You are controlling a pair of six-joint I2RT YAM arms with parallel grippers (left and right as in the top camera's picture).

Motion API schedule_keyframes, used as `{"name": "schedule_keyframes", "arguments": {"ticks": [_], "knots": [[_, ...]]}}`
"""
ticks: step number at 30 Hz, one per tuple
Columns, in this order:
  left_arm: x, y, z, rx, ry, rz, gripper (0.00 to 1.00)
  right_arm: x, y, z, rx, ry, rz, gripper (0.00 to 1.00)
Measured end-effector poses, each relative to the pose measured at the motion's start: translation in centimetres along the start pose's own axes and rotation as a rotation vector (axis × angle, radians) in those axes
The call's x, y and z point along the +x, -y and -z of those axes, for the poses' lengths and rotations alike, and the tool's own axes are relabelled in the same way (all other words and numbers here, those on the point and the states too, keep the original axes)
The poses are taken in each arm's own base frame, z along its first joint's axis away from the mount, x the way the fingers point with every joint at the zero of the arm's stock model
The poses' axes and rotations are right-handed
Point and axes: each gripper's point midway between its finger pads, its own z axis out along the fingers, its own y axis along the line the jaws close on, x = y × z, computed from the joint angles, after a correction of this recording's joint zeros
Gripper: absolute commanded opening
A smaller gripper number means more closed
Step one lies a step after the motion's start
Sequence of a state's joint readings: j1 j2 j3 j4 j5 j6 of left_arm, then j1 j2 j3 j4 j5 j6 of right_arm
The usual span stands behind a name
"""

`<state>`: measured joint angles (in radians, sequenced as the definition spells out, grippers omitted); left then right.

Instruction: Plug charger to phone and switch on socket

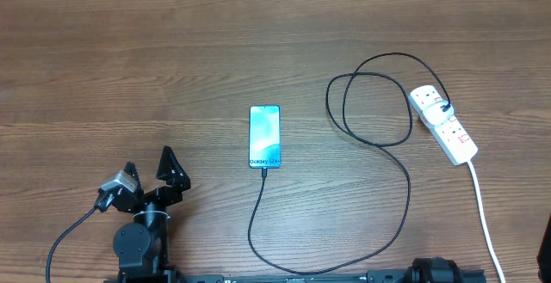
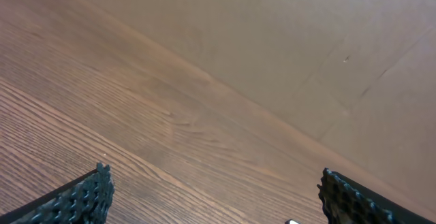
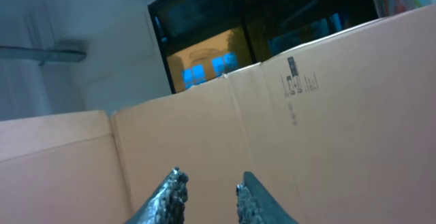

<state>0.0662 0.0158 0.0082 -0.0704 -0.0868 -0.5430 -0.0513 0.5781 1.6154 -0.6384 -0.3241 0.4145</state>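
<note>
The phone (image 1: 264, 136) lies flat mid-table, its blue-teal screen lit. The charger's thin black cable (image 1: 405, 188) runs from the phone's lower edge, where its tip (image 1: 263, 171) meets the phone, down along the table front and up into loose loops (image 1: 379, 102) that end at the socket. The socket (image 1: 442, 124) is a white power strip lying at the right. My left gripper (image 1: 148, 167) (image 2: 214, 176) stands wide open and empty over bare wood at the front left, well away from the phone. My right gripper (image 3: 211, 176) points up at a cardboard wall, jaws slightly apart with nothing between them.
The strip's thick white cord (image 1: 482, 218) runs down to the front right edge. A cardboard wall (image 3: 327, 115) stands behind the table. A dark arm base (image 1: 435, 272) sits at the front edge.
</note>
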Motion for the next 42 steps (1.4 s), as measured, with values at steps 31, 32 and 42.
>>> {"name": "schedule_keyframes", "arguments": {"ticks": [31,32,42], "knots": [[1.1,1.5,0.1,0.1,-0.042,-0.389,1.0,-1.1,-0.5,1.0,0.009,0.051,0.17,0.29],[1.1,1.5,0.1,0.102,-0.042,-0.392,1.0,-1.1,-0.5,1.2,0.012,0.054,0.173,0.29],[1.1,1.6,0.1,0.106,-0.043,-0.397,1.0,-3.1,-4.1,7.3,0.038,0.214,0.276,0.32]]}}
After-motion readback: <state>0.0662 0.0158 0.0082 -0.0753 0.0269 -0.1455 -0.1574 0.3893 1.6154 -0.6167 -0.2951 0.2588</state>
